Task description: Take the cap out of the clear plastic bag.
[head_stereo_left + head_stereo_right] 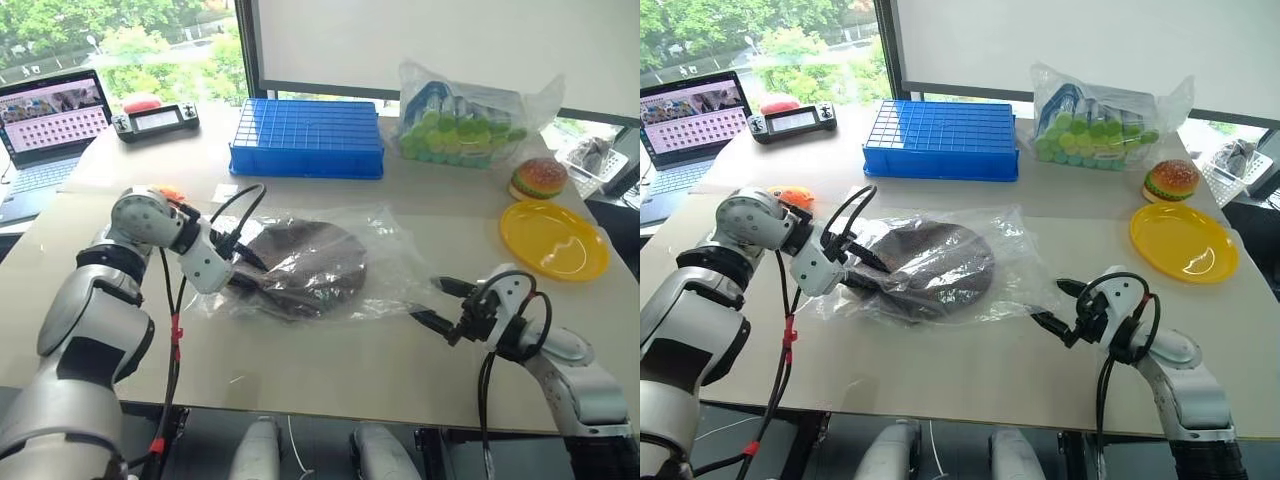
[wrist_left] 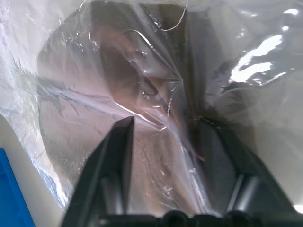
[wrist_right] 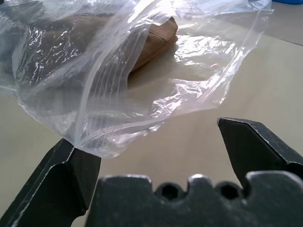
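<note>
The cap (image 1: 305,262), soft and brown, lies flat inside the clear plastic bag (image 1: 385,245) in the middle of the table. My left gripper (image 1: 245,272) is at the bag's left end, pointing down and to the right. Its fingers (image 2: 123,142) are open and spread against the crinkled plastic over the cap (image 2: 118,71). My right gripper (image 1: 430,300) stands open at the bag's right edge, low over the table. In the right wrist view the bag's loose edge (image 3: 109,127) hangs just ahead of the left finger (image 3: 71,165), with nothing between the fingers.
A blue crate (image 1: 307,137) and a puffy bag of green and blue items (image 1: 460,125) stand at the back. A yellow plate (image 1: 553,240) and a toy burger (image 1: 538,178) lie at the right. A laptop (image 1: 50,115) and a controller (image 1: 155,121) sit at the far left.
</note>
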### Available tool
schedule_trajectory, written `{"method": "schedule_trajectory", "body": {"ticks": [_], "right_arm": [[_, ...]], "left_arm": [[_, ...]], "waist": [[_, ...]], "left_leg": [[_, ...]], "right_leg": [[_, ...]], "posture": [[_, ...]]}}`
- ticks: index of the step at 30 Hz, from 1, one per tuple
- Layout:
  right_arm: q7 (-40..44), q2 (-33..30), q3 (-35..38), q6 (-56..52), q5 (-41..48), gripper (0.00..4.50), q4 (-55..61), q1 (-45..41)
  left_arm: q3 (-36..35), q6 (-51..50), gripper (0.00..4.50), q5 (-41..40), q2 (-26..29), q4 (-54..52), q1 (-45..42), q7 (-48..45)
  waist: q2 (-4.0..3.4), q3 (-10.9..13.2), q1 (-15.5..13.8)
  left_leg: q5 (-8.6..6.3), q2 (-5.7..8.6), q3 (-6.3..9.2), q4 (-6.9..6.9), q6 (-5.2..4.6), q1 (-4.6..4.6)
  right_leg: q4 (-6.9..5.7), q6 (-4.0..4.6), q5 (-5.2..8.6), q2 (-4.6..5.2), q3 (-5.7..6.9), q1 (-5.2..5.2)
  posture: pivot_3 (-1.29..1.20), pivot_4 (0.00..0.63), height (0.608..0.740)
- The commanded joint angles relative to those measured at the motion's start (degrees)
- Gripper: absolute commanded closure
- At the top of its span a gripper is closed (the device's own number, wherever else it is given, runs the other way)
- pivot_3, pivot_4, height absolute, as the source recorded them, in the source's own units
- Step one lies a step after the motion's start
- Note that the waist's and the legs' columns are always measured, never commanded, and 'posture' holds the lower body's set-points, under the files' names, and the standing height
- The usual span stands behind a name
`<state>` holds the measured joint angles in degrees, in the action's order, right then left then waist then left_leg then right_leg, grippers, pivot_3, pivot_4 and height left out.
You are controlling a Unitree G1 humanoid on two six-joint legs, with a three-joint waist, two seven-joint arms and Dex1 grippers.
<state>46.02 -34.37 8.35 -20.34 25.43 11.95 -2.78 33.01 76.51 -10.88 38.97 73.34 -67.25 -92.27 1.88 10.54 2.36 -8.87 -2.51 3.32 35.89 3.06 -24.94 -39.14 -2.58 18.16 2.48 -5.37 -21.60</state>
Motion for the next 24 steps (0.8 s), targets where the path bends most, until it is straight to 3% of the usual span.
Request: {"method": "schedule_trajectory", "body": {"ticks": [1,2,3,7,10,12,14,19,22,24], "right_arm": [[0.57,-1.26,1.51,0.88,0.36,0.0,1.69,-0.62],[0.76,-1.41,1.44,0.9,0.37,0.0,1.47,-0.79],[1.04,-1.61,1.29,0.92,0.38,0.0,1.04,-1.17],[2.01,-1.98,0.82,0.93,0.46,0.0,-0.23,-2.57],[2.81,-2.09,0.82,0.58,0.75,0.0,-0.34,-3.04],[4.11,-3.13,1.55,-0.21,1.61,0.0,0.34,-2.73],[5.06,-4.12,2.49,-0.96,2.56,0.0,1.18,-2.13],[7.48,-8.09,6.38,-4.38,6.08,0.0,5.45,1.19],[8.32,-10.68,9.11,-7.25,9.1,0.0,8.53,3.19],[9.64,-12.9,11.59,-9.89,12.3,0.0,11.43,4.59]], "left_arm": [[-5.07,-11.96,0.68,0.26,-0.3,1.19,-1.66,-0.23],[-5.68,-14.78,0.21,1.06,-0.29,1.3,-2.06,-0.23],[-5.97,-21.44,0.03,2.96,-0.22,1.83,-3.41,-0.22],[-4.58,-49.47,0.03,3.12,-0.16,0.81,-7.78,-0.22],[-0.27,-61.91,0.03,-4.65,2.15,-7.0,-7.06,-0.23],[2.59,-81.47,0.03,-18.82,6.55,-20.23,-5.3,-0.23],[2.58,-92.63,0.03,-28.12,9.36,-29.23,-3.17,-0.23],[-2.18,-101.19,0.03,-34.92,11.14,-45.11,5.7,-0.23],[-5.46,-101.22,0.03,-31.69,8.76,-53.98,12.54,-0.01],[-5.21,-98.71,0.03,-26.96,4.91,-59.12,17.04,6.13]], "waist": [[0.0,0.0,0.04],[0.0,0.0,0.07],[0.0,0.0,0.09],[0.01,0.01,0.19],[0.0,0.01,0.28],[-0.04,0.04,0.32],[-0.12,0.12,0.52],[-0.33,0.1,0.26],[-0.46,0.1,0.02],[-0.45,0.1,-0.1]], "left_leg": [[0.0,0.0,0.0,0.0,0.0,0.0],[0.0,0.0,0.0,0.01,0.0,0.01],[0.0,0.0,0.0,0.01,0.0,0.01],[0.0,0.01,0.02,0.02,0.0,-0.01],[0.0,0.0,0.02,-0.02,0.0,-0.01],[0.0,-0.03,0.03,-0.05,0.0,-0.02],[0.0,-0.07,0.03,-0.04,0.0,-0.15],[0.0,-0.05,0.01,0.02,0.0,-0.19],[0.0,-0.06,0.0,0.04,0.0,-0.18],[0.01,-0.07,0.02,0.09,0.0,-0.2]], "right_leg": [[-0.01,0.0,0.0,0.0,0.0,0.0],[-0.03,0.0,0.0,0.0,0.0,0.0],[-0.03,-0.01,0.0,-0.01,0.0,0.0],[-0.05,-0.05,0.03,-0.03,0.02,-0.02],[-0.04,-0.06,0.04,-0.02,0.0,-0.01],[-0.04,-0.03,0.04,-0.03,0.02,-0.05],[-0.1,-0.02,0.03,-0.03,-0.01,-0.18],[-0.24,0.0,0.03,-0.03,-0.01,-0.29],[-0.23,0.02,0.03,-0.03,-0.02,-0.29],[-0.26,0.04,0.02,-0.06,0.0,-0.28]], "posture": [[0.0,0.15,0.729],[0.0,0.15,0.729],[0.0,0.15,0.729],[0.0,0.15,0.729],[0.0,0.15,0.729],[0.0,0.15,0.729],[0.0,0.15,0.729],[0.0,0.15,0.729],[0.0,0.15,0.729],[0.0,0.15,0.729]]}}
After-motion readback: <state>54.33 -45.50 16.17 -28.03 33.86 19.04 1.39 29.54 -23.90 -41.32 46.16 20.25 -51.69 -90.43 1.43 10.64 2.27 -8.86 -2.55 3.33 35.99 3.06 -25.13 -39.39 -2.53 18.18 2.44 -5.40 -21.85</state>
